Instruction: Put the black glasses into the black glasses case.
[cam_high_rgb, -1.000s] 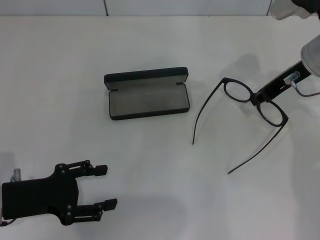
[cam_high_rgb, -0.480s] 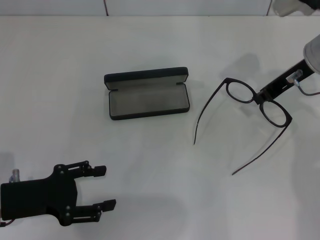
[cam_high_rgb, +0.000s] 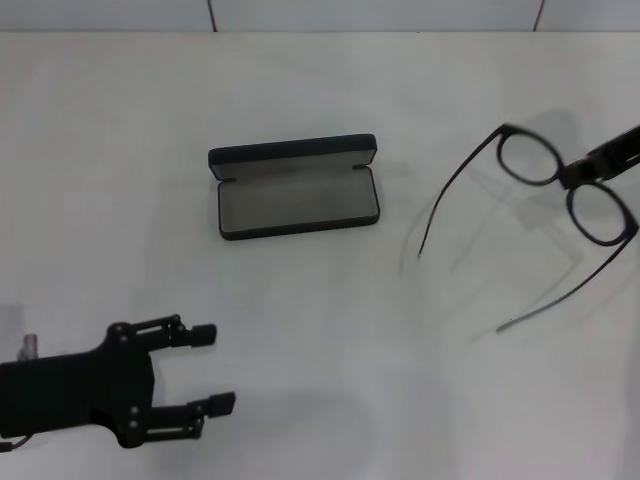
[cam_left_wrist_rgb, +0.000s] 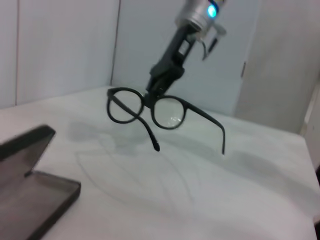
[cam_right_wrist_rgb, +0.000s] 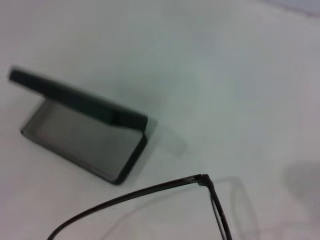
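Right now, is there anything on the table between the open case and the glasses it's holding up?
No. In the head view, only bare white table lies between the black glasses case and the black glasses gripped by the right hand.

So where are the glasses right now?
In the head view the glasses hang above the table at far right, pinched at the bridge by the right gripper, well right of the open case.

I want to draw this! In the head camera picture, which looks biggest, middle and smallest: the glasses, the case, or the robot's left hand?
1. black glasses, lifted nearer the camera, so unsure
2. left gripper
3. black glasses case, about alike with the gripper
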